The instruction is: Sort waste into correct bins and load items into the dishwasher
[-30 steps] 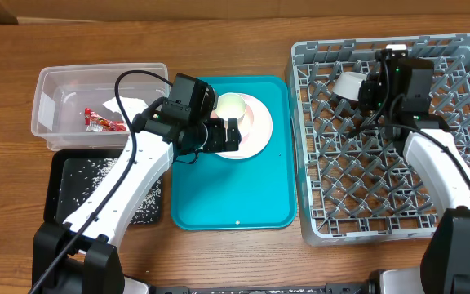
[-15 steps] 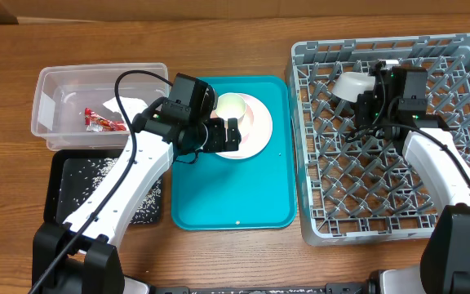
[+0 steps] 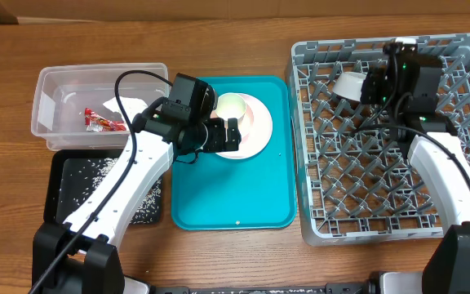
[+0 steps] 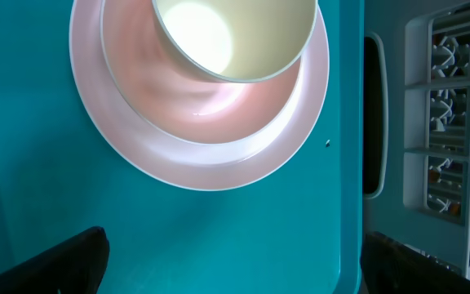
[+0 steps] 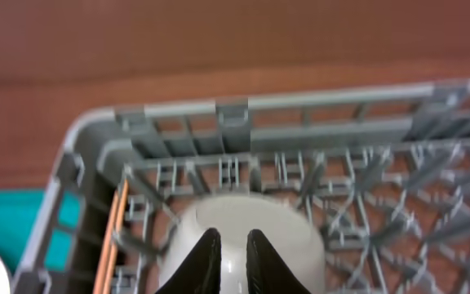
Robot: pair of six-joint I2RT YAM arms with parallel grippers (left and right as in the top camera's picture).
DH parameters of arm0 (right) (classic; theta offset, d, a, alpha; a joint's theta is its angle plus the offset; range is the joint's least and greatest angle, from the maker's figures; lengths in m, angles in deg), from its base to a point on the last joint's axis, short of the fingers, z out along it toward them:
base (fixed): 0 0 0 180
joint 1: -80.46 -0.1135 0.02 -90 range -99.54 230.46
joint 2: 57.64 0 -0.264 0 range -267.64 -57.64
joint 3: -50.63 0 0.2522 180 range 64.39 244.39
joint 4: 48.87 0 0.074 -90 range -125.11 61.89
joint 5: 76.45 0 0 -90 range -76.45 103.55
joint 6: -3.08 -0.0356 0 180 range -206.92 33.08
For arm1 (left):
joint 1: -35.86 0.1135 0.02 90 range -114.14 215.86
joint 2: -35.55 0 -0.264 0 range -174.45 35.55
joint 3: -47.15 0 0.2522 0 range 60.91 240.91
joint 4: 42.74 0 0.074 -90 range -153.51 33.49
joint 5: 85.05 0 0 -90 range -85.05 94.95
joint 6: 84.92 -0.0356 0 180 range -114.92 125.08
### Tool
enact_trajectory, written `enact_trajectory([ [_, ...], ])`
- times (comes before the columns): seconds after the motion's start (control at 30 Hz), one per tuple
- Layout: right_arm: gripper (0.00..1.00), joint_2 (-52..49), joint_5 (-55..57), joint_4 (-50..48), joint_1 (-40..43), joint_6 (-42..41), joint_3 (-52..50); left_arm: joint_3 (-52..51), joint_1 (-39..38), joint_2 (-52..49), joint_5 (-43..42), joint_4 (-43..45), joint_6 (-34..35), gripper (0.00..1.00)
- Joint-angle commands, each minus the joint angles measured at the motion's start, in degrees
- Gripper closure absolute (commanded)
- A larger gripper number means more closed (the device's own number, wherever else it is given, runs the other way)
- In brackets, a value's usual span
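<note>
Overhead gives the full layout: big square grey plastic dish rack (image 3: 382, 196) on the right, large teal serving tray (image 3: 235, 196) in the middle, clear plastic rectangular tub (image 3: 55, 82) far left, shallow black rectangular plastic tray (image 3: 72, 204) just on its near side. Large pale pink round plate (image 3: 258, 135) sits on the teal tray's far half, with the round whitish bowl (image 3: 231, 106) on its far-left part. Small white cup (image 3: 351, 83) lies among the pegs in the rack's far-left corner. The tub holds the crumpled white paper napkin (image 3: 130, 104) and small red snack wrapper (image 3: 104, 123). Whitish rice-like grains (image 3: 96, 167) are scattered in the black tray. Left gripper (image 3: 228, 135) hovers over the plate's near-left edge. Only the left wrist view settles its state: dark fingertips (image 4: 51, 261) at both bottom corners, jaws spread fully wide, nothing between them. Plate (image 4: 219, 155) and bowl (image 4: 235, 37) are ahead, and the rack edge (image 4: 447, 122) shows at right with its handle slot. Right gripper (image 3: 371, 84) is hard to read from above because the arm body covers it. The right wrist view is blurred but shows two black fingers (image 5: 205, 265) almost together with a slim gap, right in front of the cup (image 5: 276, 237), rack wall (image 5: 300, 102) behind. They are not holding the cup.
</note>
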State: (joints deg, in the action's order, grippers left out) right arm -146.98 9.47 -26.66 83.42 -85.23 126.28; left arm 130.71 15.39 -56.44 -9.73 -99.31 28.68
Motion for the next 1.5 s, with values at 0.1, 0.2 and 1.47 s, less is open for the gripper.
enact_trajectory([
  [0.1, 0.86, -5.66, -0.11, -6.60, -0.11, -1.77, 1.57, 1.29, 0.20, 1.14, 0.50, -0.02, -0.46, 0.00],
  [0.2, 0.86, -8.61, -0.11, -8.26, -0.11, -1.77, 1.57, 1.29, 0.20, 1.14, 0.52, 0.00, -0.46, 0.00],
  [1.47, 0.47, 17.97, -32.33, 36.33, -0.44, -13.73, 1.49, 1.73, 0.26, 1.14, 1.86, 9.40, 6.97, 0.00],
])
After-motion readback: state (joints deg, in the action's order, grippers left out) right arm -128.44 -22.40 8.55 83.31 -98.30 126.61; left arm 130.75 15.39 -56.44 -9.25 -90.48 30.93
